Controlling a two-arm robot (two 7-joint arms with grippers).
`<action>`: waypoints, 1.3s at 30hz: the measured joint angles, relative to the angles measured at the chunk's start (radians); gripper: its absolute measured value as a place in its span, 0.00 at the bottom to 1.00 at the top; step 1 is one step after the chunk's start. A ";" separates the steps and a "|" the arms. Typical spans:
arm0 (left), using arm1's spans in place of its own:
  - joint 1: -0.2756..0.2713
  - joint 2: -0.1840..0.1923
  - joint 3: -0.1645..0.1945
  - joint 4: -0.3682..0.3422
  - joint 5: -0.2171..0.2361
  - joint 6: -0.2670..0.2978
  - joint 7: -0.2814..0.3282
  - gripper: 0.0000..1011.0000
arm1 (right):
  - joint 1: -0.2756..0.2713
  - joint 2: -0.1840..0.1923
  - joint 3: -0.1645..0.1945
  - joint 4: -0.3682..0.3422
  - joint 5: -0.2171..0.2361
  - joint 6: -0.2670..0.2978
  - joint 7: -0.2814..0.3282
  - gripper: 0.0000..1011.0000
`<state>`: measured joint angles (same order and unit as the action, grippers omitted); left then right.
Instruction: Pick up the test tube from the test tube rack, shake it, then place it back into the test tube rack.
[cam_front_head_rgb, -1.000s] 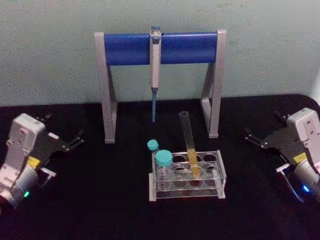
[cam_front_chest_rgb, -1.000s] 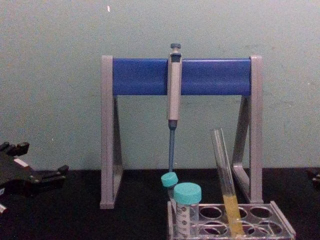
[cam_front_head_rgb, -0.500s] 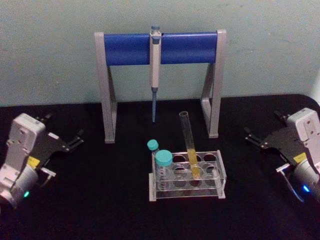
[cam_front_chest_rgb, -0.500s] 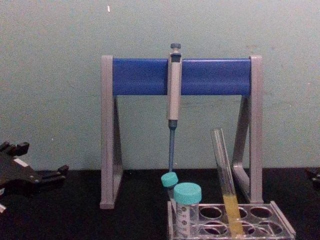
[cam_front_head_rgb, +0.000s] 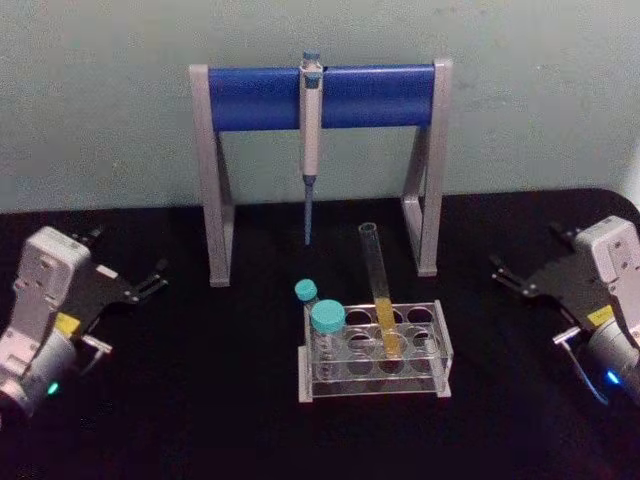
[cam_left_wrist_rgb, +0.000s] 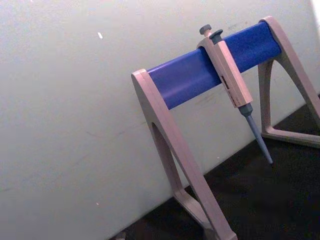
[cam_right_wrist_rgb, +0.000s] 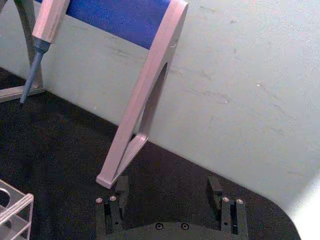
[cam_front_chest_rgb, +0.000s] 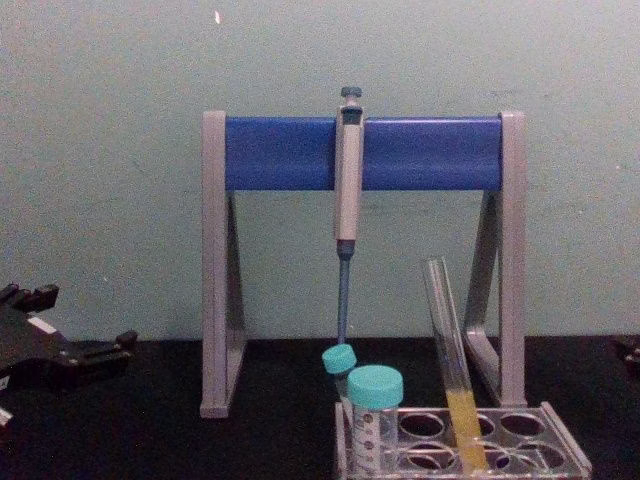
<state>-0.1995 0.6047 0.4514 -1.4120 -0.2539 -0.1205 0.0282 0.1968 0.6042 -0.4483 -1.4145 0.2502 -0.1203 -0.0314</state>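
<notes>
Left gripper (cam_front_head_rgb: 127, 255) and right gripper (cam_front_head_rgb: 524, 248) are both sitting released, flanking the test tube rack (cam_front_head_rgb: 445, 350).

At the head view's left edge, the left gripper is spreading its fingers around nothing. The right one, at the right edge, is doing likewise, its fingers (cam_right_wrist_rgb: 121, 186) showing parted in the wrist view. Both are staying well apart from the rack at lower centre. There the test tube (cam_front_head_rgb: 378, 290) is standing in a middle hole, its top leaning left and yellow liquid pooling at the bottom. Two teal-capped vials (cam_front_head_rgb: 327, 318) are occupying the rack's left end. In the upper centre, a pipette (cam_front_head_rgb: 310, 130) is hanging from the pipette stand (cam_front_head_rgb: 260, 97).

Left gripper (cam_front_head_rgb: 128, 253), right gripper (cam_front_head_rgb: 523, 249) idle, jaws apart.
</notes>
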 joint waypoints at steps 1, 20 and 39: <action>0.000 0.000 0.000 0.000 0.000 0.000 0.000 0.99 | -0.003 0.000 0.002 -0.003 -0.004 0.000 -0.004 0.99; 0.000 0.000 0.000 0.000 0.000 0.000 0.000 0.99 | -0.093 0.047 0.056 -0.155 -0.027 -0.081 0.064 0.99; 0.000 0.000 0.000 0.000 0.000 0.000 0.000 0.99 | 0.013 -0.039 -0.005 -0.126 0.075 -0.107 0.343 0.99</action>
<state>-0.1995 0.6047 0.4514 -1.4120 -0.2539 -0.1205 0.0283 0.2095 0.5651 -0.4528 -1.5403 0.3252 -0.2276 0.3114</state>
